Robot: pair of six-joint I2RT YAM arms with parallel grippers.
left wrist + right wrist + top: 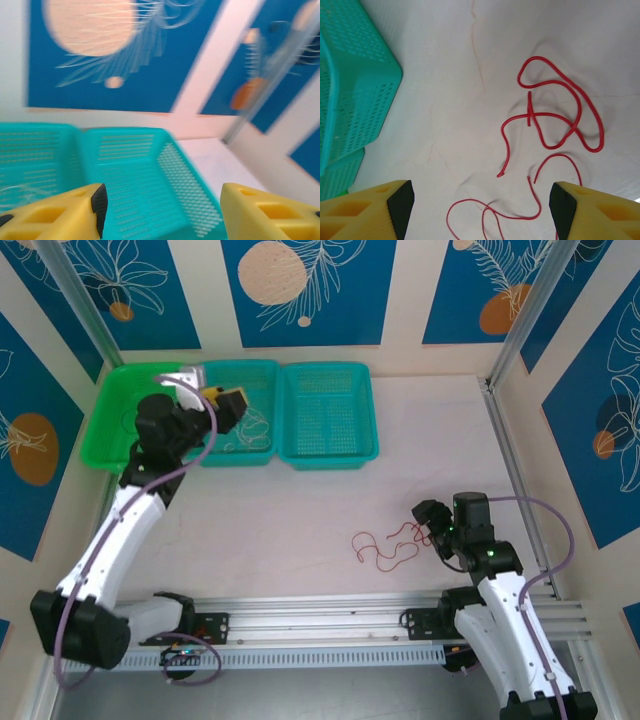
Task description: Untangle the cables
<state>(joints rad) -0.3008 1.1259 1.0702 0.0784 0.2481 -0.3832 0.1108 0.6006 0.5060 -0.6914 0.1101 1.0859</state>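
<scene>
Red cables [555,125] sprawl on the table [420,100] just ahead of your right gripper [480,200]. Its jaws stand apart with nothing between them. In the top view the strands stretch sideways, away from that gripper, so your right arm is the nearer one. Your left gripper [225,400], also released and empty, hovers over the middle teal basket [240,462], where whitish cables [252,428] lie. The right-hand teal basket [328,455] shows nothing inside.

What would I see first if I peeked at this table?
Thin curly red wires sprawl on the white table before the open right pincer. At the far edge sit a green plastic basket and two teal plastic baskets, the open left pincer above the middle one.
</scene>
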